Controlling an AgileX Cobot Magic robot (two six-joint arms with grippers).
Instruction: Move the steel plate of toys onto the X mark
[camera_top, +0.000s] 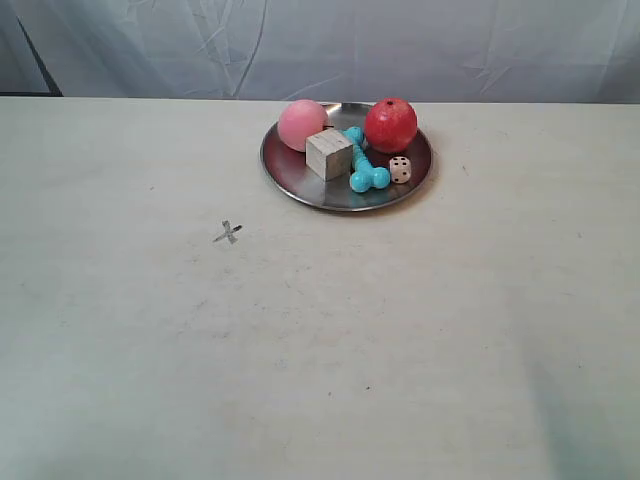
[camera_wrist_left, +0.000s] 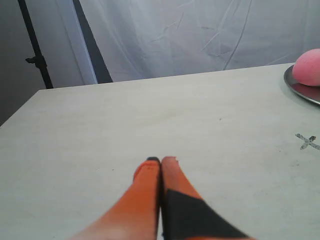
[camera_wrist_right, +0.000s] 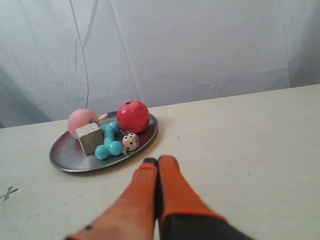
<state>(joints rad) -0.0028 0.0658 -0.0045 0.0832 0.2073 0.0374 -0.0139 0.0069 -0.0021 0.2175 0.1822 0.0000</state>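
The steel plate (camera_top: 300, 185) rests on the table at the back, carrying a pink ball (camera_top: 301, 125), a red ball (camera_top: 390, 125), a wooden cube (camera_top: 329, 154), a turquoise bone (camera_top: 364, 166) and a white die (camera_top: 400, 169). The X mark (camera_top: 228, 233) lies on the table a short way from the plate's rim. Neither gripper shows in the exterior view. My right gripper (camera_wrist_right: 158, 161) is shut and empty, high above the table and well away from the plate (camera_wrist_right: 70, 160). My left gripper (camera_wrist_left: 160, 160) is shut and empty, far from the X mark (camera_wrist_left: 307, 141) and the plate's edge (camera_wrist_left: 300, 90).
The table (camera_top: 400, 350) is a pale bare surface. A white cloth backdrop (camera_top: 400, 40) hangs behind the far edge. A dark stand (camera_wrist_left: 37, 55) rises beyond the table corner in the left wrist view.
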